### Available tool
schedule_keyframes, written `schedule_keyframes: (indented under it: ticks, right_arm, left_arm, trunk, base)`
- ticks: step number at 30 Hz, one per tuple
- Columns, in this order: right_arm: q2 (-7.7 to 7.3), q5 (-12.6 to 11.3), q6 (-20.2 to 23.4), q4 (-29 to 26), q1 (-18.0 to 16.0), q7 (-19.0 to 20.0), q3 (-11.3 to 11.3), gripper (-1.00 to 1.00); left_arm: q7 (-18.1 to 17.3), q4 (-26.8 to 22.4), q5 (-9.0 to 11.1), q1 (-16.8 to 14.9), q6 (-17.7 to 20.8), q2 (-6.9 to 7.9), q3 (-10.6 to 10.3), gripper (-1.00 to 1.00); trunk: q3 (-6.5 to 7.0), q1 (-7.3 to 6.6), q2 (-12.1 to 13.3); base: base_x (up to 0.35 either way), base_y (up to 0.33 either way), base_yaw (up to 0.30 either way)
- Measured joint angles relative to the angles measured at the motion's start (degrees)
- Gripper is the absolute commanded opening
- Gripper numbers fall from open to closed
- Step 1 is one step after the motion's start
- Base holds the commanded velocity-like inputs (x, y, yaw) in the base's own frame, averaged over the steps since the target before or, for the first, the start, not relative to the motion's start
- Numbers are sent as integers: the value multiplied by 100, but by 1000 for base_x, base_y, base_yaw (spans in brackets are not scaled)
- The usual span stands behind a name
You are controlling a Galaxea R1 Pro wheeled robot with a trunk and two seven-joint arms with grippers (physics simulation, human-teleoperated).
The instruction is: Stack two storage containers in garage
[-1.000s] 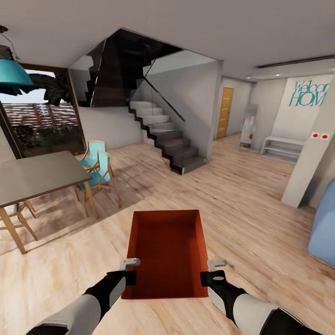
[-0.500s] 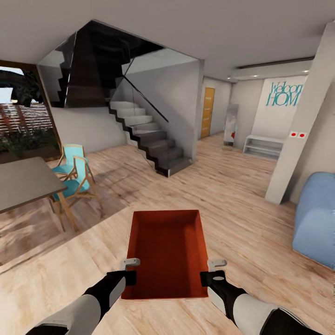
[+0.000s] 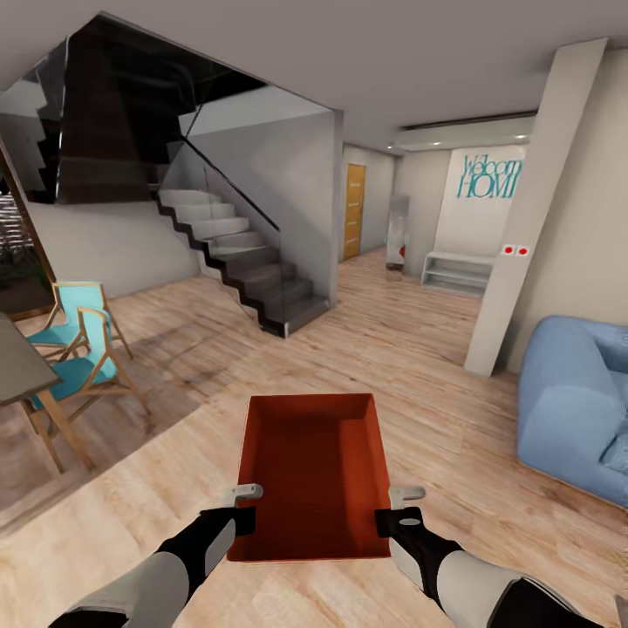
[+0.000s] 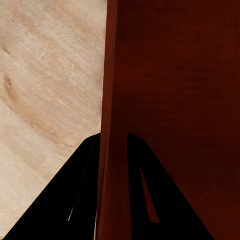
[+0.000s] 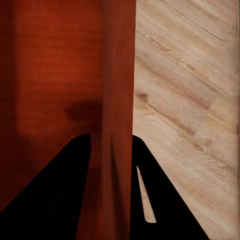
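Container (image 3: 314,471) carried above wood plank floor (image 3: 436,366); left gripper (image 3: 243,504) clamped on its left wall, right gripper (image 3: 403,506) clamped on right wall. Staircase (image 3: 249,270) ahead.

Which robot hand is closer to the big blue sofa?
The right gripper. It clamps the orange bin's right wall, on the side where the blue sofa sits. The left gripper clamps the opposite wall, farther from it.
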Motion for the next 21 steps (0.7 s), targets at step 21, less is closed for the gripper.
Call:
schedule_keyframes:
  ticks: [21]
  right_arm:
    - [0,-4,2,3,1,1,2,-100]
  left_arm:
    - [0,2,-6,1,3,-1,4,-100]
  trunk:
    - [0,0,0]
  base:
    - [322,0,-228]
